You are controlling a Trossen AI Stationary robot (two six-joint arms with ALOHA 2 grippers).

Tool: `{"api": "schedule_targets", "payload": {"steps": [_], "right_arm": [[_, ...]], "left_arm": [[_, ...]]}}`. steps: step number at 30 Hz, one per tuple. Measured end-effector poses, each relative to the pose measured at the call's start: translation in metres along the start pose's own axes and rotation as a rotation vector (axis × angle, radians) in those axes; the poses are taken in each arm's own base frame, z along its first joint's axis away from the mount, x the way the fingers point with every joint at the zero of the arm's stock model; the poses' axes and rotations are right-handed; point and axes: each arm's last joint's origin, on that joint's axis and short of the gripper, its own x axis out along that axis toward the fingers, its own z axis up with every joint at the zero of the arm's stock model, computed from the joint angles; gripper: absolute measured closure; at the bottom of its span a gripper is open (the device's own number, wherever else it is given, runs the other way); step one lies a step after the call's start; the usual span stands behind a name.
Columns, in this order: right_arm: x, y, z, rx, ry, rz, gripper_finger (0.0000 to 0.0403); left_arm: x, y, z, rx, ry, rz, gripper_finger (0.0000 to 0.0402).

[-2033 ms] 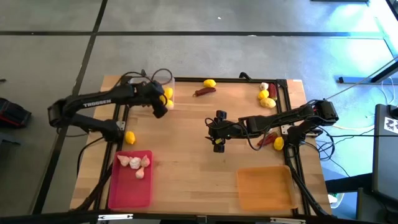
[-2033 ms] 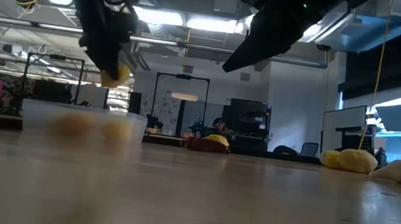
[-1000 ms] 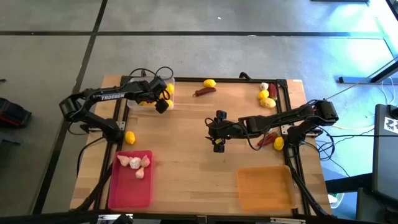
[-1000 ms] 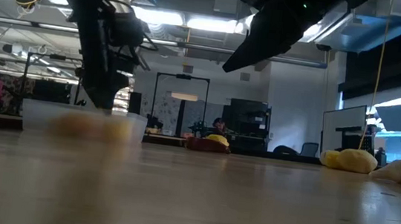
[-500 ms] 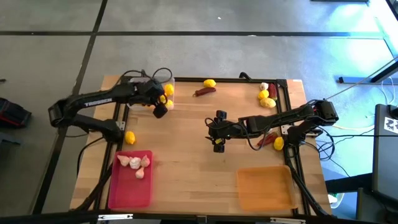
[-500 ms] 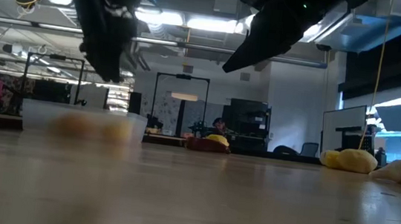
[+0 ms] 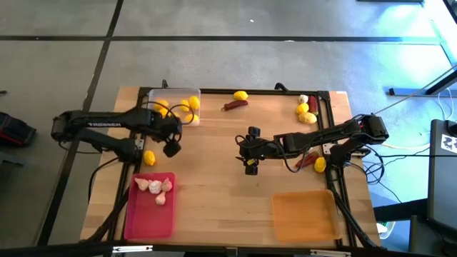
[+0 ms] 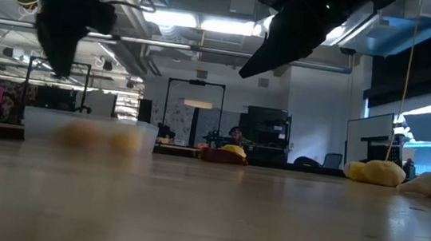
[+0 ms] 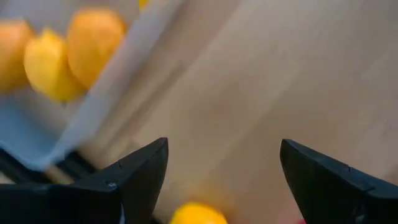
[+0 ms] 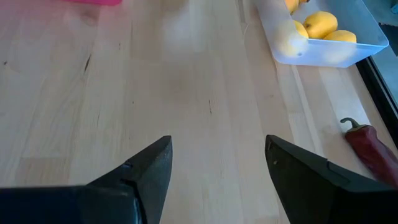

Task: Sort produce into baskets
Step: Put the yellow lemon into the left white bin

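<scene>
Hovering above bare desk (image 7: 214, 178) wood, the left hand (image 7: 171, 149) sits just in front of the clear basket (image 7: 153, 96), between that basket and a loose lemon (image 7: 148, 158) lying near the desk's left edge. Its fingers (image 9: 140, 171) are spread apart and hold nothing; the left wrist view shows the loose lemon low between them and the clear basket's corner to one side.

The clear basket stands at the far left of the desk and contains several lemons (image 7: 191, 104). The pink-red basket (image 7: 146, 214) lies at the near left and holds a cluster of garlic bulbs (image 7: 155, 187). The orange basket (image 7: 305, 214) lies at the near right.

The right hand (image 7: 250, 165) is positioned over the middle of the desk, well apart from all three baskets. Its fingers (image 10: 146, 171) are likewise spread and empty, above bare wood.

Unsorted produce remains on the desk:
- one lemon (image 7: 240, 95) and one chili pepper (image 7: 233, 105) at the far edge, near the middle;
- a lemon, a potato and a chili pepper with a garlic bulb (image 7: 303, 98) at the far right corner;
- a further lemon (image 7: 319, 164) and chili (image 7: 305, 161) beside the right arm.

In the low view, the clear basket (image 8: 90, 131) appears at left with blurred yellow fruit inside.
</scene>
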Motion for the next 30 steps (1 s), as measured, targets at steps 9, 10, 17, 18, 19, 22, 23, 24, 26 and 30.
{"api": "schedule_targets", "payload": {"steps": [9,10,17,18,19,22,23,24,26,30], "right_arm": [[0.000,0.000,0.000,0.001,-0.004,0.002,0.0152],[0.000,0.000,0.000,0.001,-0.004,0.007,0.0152],[0.000,0.000,0.001,0.002,-0.007,0.010,0.0152],[0.000,0.000,0.001,0.002,-0.007,0.010,0.0152],[0.000,0.000,0.001,0.002,-0.007,0.010,0.0152],[0.000,0.000,0.001,0.002,-0.007,0.010,0.0152],[0.000,0.000,0.001,0.002,-0.007,0.010,0.0152],[0.000,0.000,0.001,0.002,-0.007,0.010,0.0152],[0.000,0.000,0.001,0.002,-0.006,0.011,0.0152],[0.000,0.001,0.000,0.002,-0.005,0.019,0.0152]], "left_arm": [[0.005,-0.015,-0.020,-0.079,0.108,0.034,0.0098],[0.007,-0.016,-0.022,-0.076,0.123,0.043,0.0098],[0.022,-0.026,-0.027,-0.015,0.253,0.165,0.0098],[0.023,-0.027,-0.028,-0.009,0.274,0.186,0.0098],[0.025,-0.027,-0.028,-0.007,0.295,0.209,0.0098],[0.030,-0.028,-0.029,-0.034,0.350,0.270,0.0098],[0.031,-0.028,-0.029,-0.038,0.374,0.283,0.0098],[0.033,-0.029,-0.029,-0.040,0.391,0.288,0.0098],[0.037,-0.032,-0.028,-0.040,0.410,0.290,0.0098],[0.046,-0.040,-0.027,-0.004,0.432,0.295,0.0098]]}}
